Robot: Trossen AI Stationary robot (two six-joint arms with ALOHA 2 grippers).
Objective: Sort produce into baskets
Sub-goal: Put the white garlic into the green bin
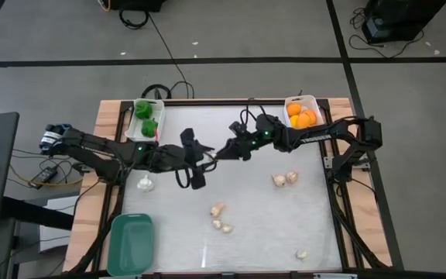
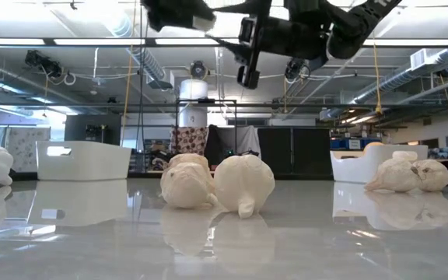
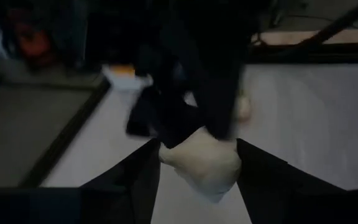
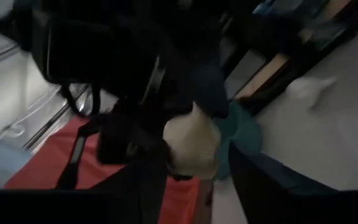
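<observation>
Left hand (image 3: 197,163) and right hand (image 4: 191,163) meet above mid-surface (image 1: 246,232), the left pinching one whitish garlic-like piece (image 3: 205,163), the right opening to release it. Remaining whitish pieces (image 1: 221,219): scattered on surface.

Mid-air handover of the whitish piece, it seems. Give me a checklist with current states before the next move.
1. Whitish piece sits between left gripper fingers: ok.
2. The piece also sits between right gripper fingers: ok.
3. Which gripper grips it firmly: the left.
4. Both grippers raised off the table: ok.
5. Teal bin empty, ready: ok.
6. Other whitish pieces lie away from the arms: ok.
</observation>
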